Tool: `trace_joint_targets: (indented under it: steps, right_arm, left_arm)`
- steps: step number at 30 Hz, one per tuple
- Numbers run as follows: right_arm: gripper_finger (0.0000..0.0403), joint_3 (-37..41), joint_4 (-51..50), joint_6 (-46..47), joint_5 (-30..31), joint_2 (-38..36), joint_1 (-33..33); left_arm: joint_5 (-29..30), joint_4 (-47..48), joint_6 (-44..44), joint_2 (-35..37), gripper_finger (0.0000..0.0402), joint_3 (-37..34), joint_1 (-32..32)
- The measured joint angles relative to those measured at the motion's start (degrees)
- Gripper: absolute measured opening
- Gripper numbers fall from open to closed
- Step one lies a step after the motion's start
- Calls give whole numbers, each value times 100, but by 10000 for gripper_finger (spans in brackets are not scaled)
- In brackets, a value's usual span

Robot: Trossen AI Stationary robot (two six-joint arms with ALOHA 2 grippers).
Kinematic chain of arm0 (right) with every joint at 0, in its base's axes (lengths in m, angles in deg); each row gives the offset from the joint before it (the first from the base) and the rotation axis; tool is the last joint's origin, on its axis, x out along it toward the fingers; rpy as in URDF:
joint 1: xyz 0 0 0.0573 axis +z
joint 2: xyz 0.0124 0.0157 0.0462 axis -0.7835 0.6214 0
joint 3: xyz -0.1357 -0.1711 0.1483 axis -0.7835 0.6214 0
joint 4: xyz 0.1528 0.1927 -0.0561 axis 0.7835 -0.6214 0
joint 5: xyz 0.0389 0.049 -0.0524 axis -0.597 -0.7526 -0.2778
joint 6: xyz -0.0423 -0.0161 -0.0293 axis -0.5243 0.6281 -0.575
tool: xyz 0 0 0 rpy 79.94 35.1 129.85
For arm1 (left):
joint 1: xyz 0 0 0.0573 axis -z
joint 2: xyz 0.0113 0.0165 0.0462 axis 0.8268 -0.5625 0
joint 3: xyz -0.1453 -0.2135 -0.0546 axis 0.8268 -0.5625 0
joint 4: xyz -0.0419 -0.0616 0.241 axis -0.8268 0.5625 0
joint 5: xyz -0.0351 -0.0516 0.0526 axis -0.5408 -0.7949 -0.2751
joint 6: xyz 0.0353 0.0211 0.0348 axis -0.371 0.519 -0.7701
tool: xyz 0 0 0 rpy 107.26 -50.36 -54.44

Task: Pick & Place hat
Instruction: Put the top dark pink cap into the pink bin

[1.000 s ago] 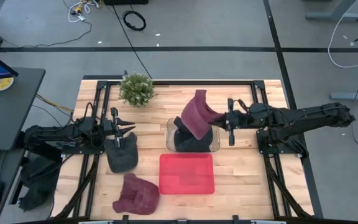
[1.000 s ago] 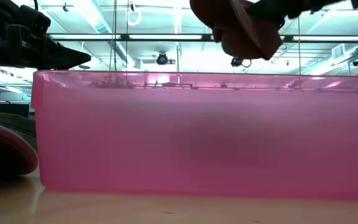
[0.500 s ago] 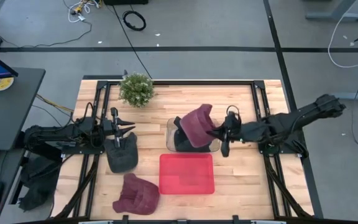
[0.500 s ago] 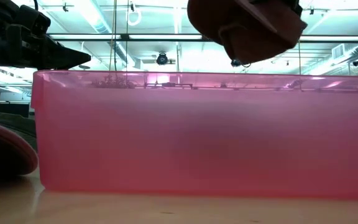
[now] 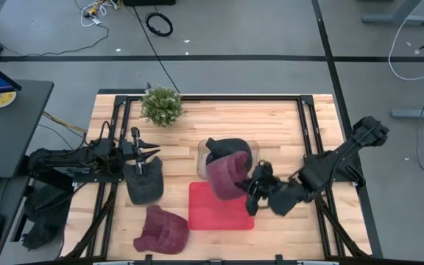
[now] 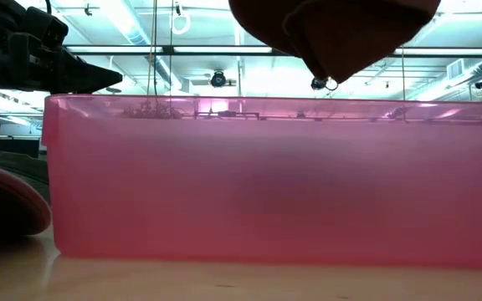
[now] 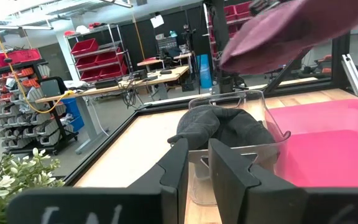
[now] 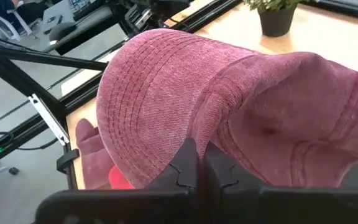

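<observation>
Wooden table (image 5: 285,121), right pincer (image 5: 250,193) gripping maroon hat (image 5: 225,175) above pink bin (image 5: 221,213)

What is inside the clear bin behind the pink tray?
A dark grey hat lies bunched in the clear bin. From above, the maroon hat in the right claw covers the bin's front, so anything beneath stays hidden.

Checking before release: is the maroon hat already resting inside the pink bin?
No: in the low view the maroon hat hangs above the pink bin rim.
</observation>
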Motion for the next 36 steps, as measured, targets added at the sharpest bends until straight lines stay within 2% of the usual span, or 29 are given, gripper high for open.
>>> trace_joint_targets:
  steps: [8, 11, 14, 19, 23, 36]
  right_arm:
    - [0, -1504, -1273, 1125, -32, 1356, 152]
    - [0, -1786, -1486, 1470, -327, 1722, 118]
    - [0, -1800, -1508, 1713, -754, 1963, 48]
    - [0, -1800, -1580, 2033, -947, 2248, -27]
    - [0, -1802, -1554, 2045, -977, 2412, -70]
    - [0, -1802, -1008, 1866, -1829, 3207, -495]
  left_arm:
    - [1, 2, 0, 0, 67, 0, 0]
    - [0, 1, 1, 0, 67, 0, 0]
    - [-1, 0, 1, 0, 67, 0, -1]
    - [-1, 0, -1, 0, 67, 0, -2]
    - [-1, 2, 1, 0, 67, 0, -2]
    - [1, 0, 1, 0, 67, 0, -2]
